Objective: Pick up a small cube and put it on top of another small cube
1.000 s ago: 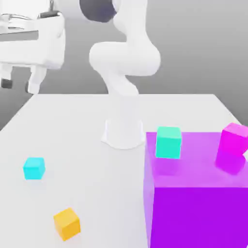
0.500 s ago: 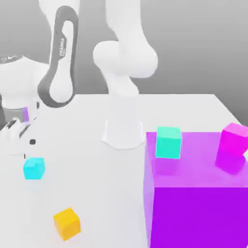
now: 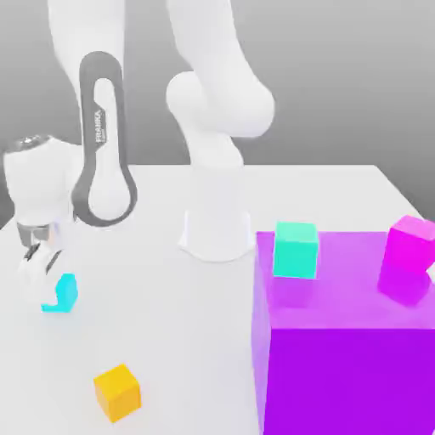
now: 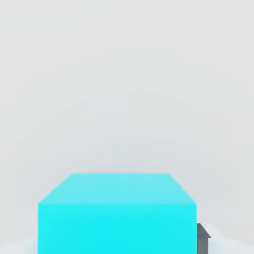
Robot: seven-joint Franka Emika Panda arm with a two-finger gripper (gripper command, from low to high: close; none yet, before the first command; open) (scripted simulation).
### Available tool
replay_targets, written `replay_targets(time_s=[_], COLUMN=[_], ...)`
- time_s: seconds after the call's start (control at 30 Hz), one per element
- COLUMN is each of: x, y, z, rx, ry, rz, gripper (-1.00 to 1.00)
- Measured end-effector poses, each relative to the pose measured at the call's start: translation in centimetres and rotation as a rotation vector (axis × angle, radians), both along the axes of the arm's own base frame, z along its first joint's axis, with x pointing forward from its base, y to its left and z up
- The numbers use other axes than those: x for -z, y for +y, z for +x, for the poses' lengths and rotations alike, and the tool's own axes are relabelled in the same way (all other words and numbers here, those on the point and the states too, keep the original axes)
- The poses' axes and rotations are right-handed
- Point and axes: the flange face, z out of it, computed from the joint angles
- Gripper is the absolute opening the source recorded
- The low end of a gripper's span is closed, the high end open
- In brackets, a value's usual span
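Note:
The small cube [image 3: 66, 293] is bright cyan and rests on the white table [image 3: 170, 340] at the exterior view's left. My gripper [image 3: 47, 287] has come down over it, its white fingers covering the cube's left part, and it is shut on the cube. In the hand view the small cube [image 4: 116, 213] looms close, with a dark finger pad [image 4: 201, 239] against one side.
A large purple block [image 3: 340, 357] stands at the exterior view's right, carrying a greener teal cube [image 3: 296, 250] and a magenta cube [image 3: 410, 245]. An orange cube [image 3: 117, 392] lies on the table in front of the cyan one. The arm's base [image 3: 217, 229] stands mid-table.
The hand dropped from high at the exterior view's upper left down onto the cyan cube, and its fingers closed on it. The cube sits where it was.

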Motion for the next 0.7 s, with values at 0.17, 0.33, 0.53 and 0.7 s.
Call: replay_targets(time_s=[0.17, 0.33, 0.53, 0.7], x=[-4.9, -11.5, -19.1, -24.1], y=[1.9, 10.6, 24.8, 37.3], z=[4.6, 16.1, 23.1, 23.2], rx=[-0.066, -0.235, -0.401, -0.542], ry=[-0.010, -0.032, -0.042, -0.034], rz=[0.000, 0.004, 0.016, 0.019], gripper=[-1.00, -1.00, -1.00, -1.00])
